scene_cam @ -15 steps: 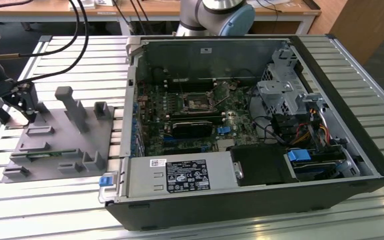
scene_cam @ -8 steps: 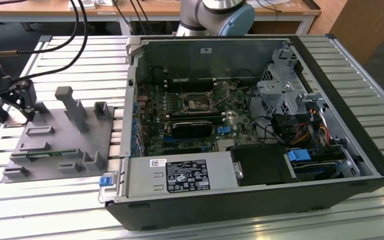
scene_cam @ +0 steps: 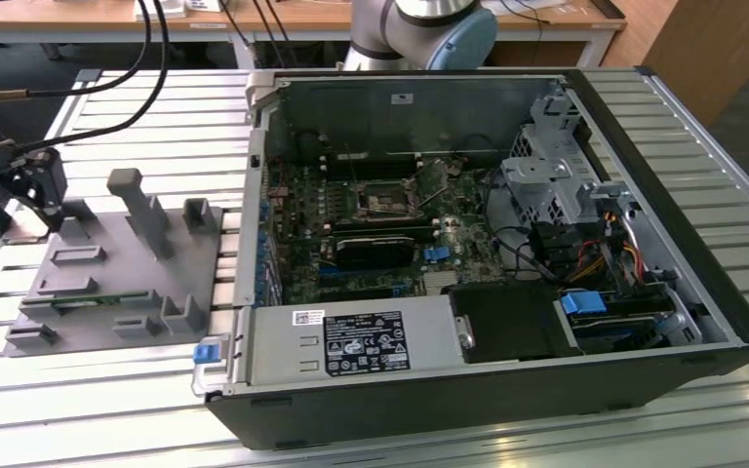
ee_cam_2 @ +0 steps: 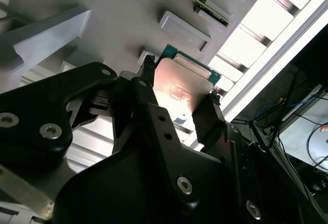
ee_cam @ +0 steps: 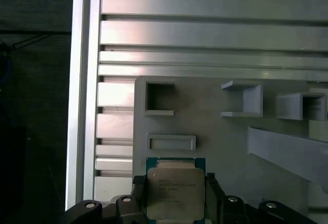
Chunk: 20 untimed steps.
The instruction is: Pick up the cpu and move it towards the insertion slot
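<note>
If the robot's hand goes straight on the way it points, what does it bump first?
Probably the grey tray right under it. The hand holds the cpu over that tray; the gap is unclear.

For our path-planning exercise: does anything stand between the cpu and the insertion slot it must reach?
Yes. The gripper holds the cpu at the grey fixture. In the exterior view, the fixture's upright posts and the computer case's side wall stand between it and the insertion slot.
</note>
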### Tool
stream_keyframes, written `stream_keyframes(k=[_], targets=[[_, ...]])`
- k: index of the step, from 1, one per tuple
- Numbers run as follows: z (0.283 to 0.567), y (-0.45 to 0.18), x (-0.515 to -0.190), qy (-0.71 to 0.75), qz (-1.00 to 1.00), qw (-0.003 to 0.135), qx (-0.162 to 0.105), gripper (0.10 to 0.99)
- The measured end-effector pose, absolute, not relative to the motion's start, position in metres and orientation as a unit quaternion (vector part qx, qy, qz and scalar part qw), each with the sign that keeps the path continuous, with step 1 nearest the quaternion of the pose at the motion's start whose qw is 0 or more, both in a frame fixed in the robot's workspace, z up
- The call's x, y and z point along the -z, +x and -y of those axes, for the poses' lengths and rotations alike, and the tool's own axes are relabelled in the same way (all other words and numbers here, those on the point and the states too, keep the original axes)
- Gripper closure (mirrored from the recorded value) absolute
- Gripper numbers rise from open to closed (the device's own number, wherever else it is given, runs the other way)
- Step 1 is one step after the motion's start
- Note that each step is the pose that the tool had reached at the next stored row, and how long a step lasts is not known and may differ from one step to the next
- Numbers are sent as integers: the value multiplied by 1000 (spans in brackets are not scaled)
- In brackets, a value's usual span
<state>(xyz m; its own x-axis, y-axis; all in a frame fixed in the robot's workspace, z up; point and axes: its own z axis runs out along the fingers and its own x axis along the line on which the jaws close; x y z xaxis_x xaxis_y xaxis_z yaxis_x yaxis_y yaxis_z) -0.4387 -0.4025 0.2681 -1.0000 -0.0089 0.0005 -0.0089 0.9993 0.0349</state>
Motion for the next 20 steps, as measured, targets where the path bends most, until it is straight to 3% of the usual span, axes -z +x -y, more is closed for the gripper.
stream_keyframes(k=[20], targets=[[402, -439, -283, 4, 1000, 0, 17, 545]])
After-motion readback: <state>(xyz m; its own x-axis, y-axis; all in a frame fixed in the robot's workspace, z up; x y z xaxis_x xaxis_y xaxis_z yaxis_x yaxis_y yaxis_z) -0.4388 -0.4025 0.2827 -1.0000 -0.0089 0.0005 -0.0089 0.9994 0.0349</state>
